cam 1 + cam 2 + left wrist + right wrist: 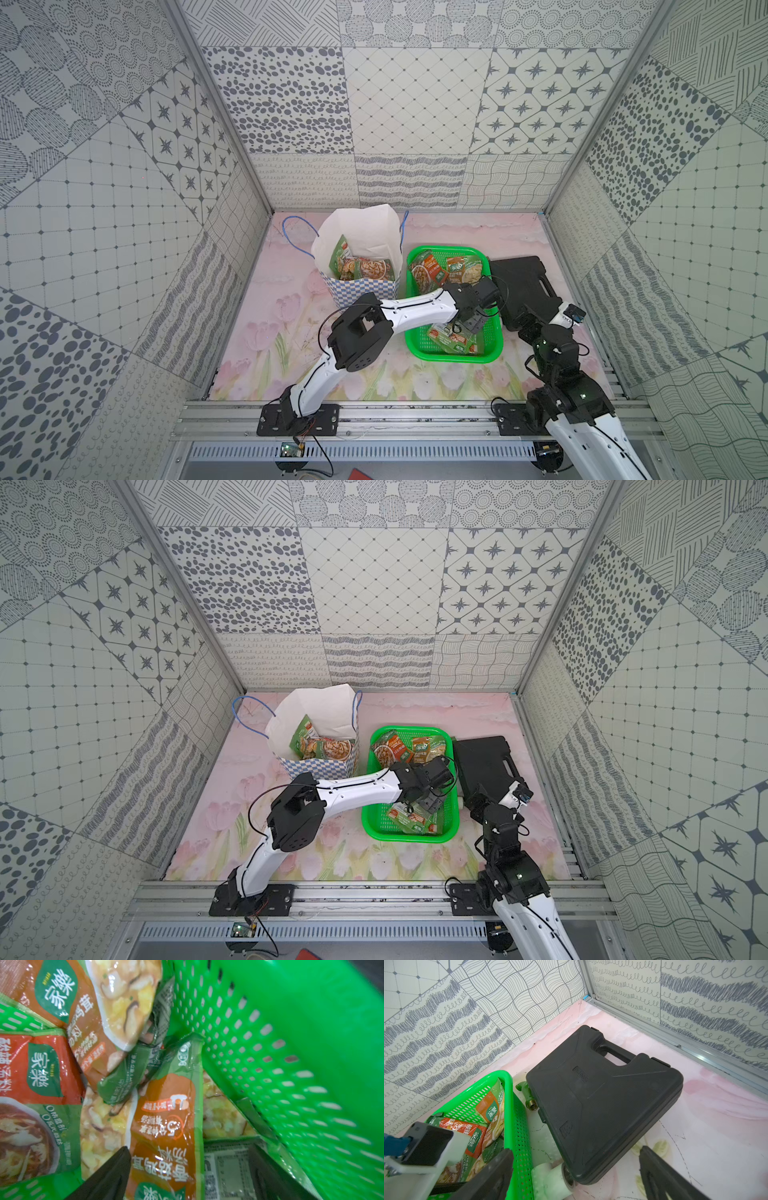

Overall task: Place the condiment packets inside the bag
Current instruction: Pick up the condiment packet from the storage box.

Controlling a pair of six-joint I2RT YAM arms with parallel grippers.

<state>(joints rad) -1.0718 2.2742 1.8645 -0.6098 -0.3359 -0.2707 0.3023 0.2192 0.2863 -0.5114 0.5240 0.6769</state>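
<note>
— What's on the worktop [257,332]?
— The bag [361,232] stands upright and open, just left of the green basket [496,345]. A black case [519,282] lies just beside the basket's right side.
— And the condiment packets [451,338]?
— Several lie in the basket; others are already inside the bag.
— The grippers?
— The left gripper [473,323] is down in the basket, jaws wide on either side of an orange packet [166,1105], not clamped on it. The right gripper [575,1148] hangs wide open and empty, right of the basket.

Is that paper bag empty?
No. The bag stands upright and open, with a few condiment packets visible at its bottom.
</note>
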